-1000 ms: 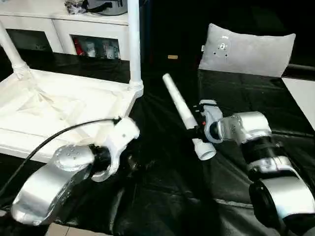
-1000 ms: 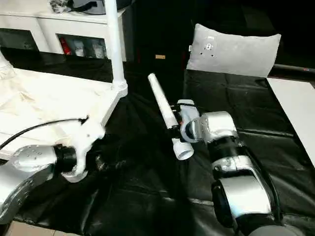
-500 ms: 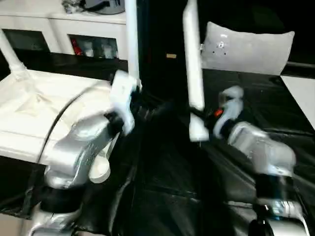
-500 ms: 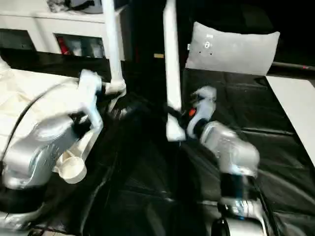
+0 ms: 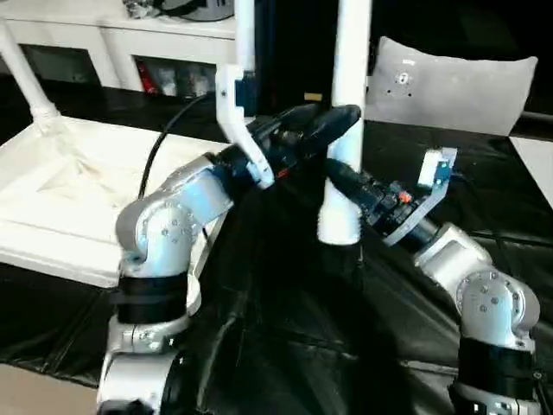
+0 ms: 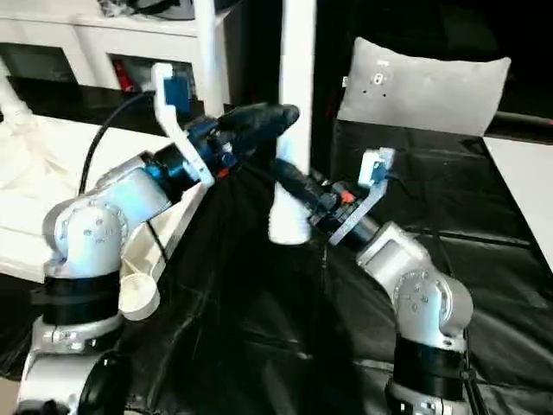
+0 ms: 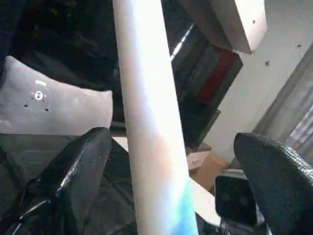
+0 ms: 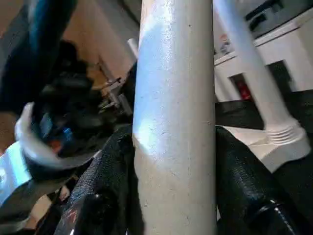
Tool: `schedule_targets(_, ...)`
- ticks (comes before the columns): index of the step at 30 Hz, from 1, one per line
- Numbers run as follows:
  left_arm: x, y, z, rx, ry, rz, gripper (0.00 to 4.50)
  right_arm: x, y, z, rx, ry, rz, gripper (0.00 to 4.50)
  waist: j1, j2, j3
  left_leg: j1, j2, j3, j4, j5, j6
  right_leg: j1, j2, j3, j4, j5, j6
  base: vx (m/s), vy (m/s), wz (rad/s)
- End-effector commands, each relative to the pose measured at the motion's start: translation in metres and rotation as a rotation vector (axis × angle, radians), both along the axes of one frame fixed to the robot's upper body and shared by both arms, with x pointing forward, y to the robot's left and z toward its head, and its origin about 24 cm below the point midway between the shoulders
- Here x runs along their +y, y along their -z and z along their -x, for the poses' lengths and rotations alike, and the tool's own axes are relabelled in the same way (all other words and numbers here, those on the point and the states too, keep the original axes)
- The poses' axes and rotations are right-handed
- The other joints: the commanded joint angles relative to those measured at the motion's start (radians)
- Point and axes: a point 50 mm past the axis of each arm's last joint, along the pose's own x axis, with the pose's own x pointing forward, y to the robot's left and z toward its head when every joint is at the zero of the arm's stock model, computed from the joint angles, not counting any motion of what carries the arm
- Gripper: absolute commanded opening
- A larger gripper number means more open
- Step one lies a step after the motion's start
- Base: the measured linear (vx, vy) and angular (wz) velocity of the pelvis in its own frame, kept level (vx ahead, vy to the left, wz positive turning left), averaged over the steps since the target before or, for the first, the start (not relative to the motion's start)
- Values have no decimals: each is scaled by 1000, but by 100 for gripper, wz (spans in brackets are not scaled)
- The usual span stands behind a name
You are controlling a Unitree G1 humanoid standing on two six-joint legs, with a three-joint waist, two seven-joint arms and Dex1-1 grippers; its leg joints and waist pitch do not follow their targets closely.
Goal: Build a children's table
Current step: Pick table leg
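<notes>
Frame ctr: right pincer [image 5: 339, 177] clamps long tapered white tube leg [image 5: 346, 112] upright; left pincer [image 7: 171, 161] open astride it. Close left before right lets go.

3 white legs [image 5: 350, 112] show, 1 tabletop [image 5: 60, 186], 1 grey cushion [image 5: 458, 86] and 2 grippers [image 5: 333, 130].

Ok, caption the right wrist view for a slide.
Right end effector clamps an upright white table leg, another fitted leg behind.
</notes>
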Motion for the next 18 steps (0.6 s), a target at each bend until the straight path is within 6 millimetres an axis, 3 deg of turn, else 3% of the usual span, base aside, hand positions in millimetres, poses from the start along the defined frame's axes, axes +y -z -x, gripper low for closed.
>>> schedule_targets(1, -4, -1, -1, 7, 11, -21, 450, 2, -10, 5, -48, -32, -1, 189, 3, 3, -64, -8, 45, -11, -73, 30, 68, 69, -92, 50, -82, -200, -170, 0, 0, 0)
schedule_targets(10, -8, -3, 5, 2, 132, 46, 432, 9, -6, 11, -58, -74, 57, 189, 6, 0, -65, -8, 47, -11, -74, 44, 61, 69, -93, 51, -78, -172, -179, 0, 0, 0)
schedule_targets(11, -8, -2, 7, -16, 146, 33, 412, 10, -4, 10, -52, -68, 76, 189, 6, 3, -64, -10, 46, -12, -75, 39, 60, 70, -94, 51, -79, -181, -177, 0, 0, 0)
schedule_targets(16, -9, -1, 13, -101, 172, -30, 371, 11, 2, 9, -36, -46, 138, 189, 3, -3, -64, -10, 46, -11, -76, 30, 56, 70, -94, 52, -83, -216, -153, 0, 0, 0)
schedule_targets(18, -9, -1, 15, -118, 182, -42, 352, 11, 4, 8, -32, -41, 154, 189, 3, 0, -64, -8, 47, -11, -77, 35, 53, 68, -93, 52, -81, -211, -148, 0, 0, 0)
